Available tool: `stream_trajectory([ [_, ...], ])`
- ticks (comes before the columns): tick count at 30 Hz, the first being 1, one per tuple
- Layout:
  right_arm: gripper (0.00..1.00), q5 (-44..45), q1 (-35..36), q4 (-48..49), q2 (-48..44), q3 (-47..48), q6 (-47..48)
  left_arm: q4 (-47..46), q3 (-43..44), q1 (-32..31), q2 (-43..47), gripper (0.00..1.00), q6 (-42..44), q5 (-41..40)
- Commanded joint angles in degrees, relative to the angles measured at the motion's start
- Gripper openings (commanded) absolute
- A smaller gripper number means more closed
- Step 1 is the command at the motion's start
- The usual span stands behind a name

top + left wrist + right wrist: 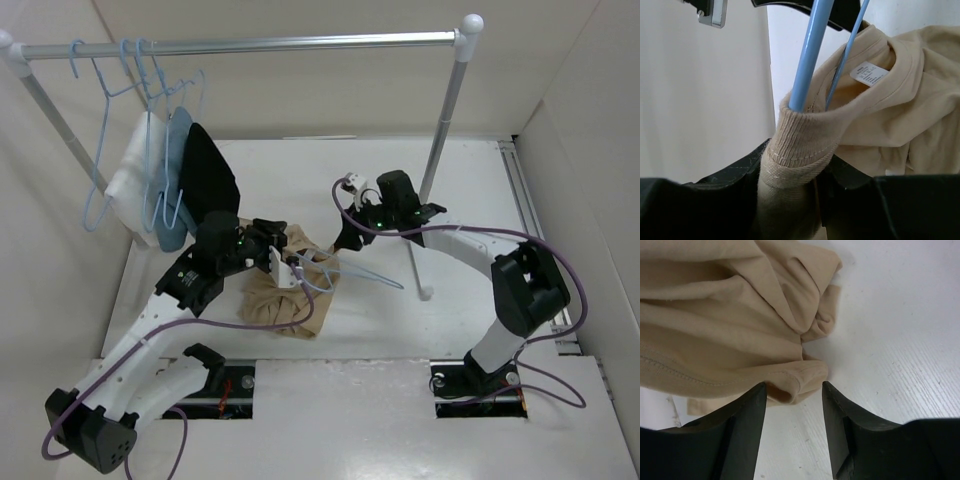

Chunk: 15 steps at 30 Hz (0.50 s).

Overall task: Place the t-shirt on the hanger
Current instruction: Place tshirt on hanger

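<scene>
The tan t-shirt (285,300) lies bunched on the table between the arms. My left gripper (272,255) is shut on its ribbed collar (800,150), held raised. The light-blue wire hanger (375,277) passes down into the neck opening (810,55), beside the white neck label (868,74). My right gripper (343,238) is open at the shirt's far right edge. In the right wrist view a folded edge of the t-shirt (795,382) is raised off the table between its open fingertips (792,390), nearer the left finger. Part of the hanger sticks out to the right of the cloth.
A silver rail (300,43) spans the back on two posts; its right post (445,120) and foot (425,293) stand just right of my right gripper. Spare blue hangers (150,80) with white, light-blue and black garments (205,175) hang at the left.
</scene>
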State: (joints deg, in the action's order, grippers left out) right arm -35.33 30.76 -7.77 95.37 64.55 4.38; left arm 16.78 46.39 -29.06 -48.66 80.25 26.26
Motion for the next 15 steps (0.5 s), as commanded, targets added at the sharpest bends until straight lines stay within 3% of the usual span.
stream_trajectory([
  [1, 0.54, -2.46, -0.09, 0.21, -1.33, 0.31, 1.33, -4.12, 0.45, 0.14, 0.24, 0.0, -1.94, -1.91],
  [7, 0.54, -3.69, -0.62, -0.32, -3.44, -1.01, 2.47, -4.65, 0.45, 0.14, 0.24, 0.0, -2.46, -2.44],
  [15, 0.55, -3.69, -0.09, -1.89, 4.73, 5.22, 1.24, -6.49, 1.68, 0.14, 0.24, 0.0, -7.37, -1.83],
])
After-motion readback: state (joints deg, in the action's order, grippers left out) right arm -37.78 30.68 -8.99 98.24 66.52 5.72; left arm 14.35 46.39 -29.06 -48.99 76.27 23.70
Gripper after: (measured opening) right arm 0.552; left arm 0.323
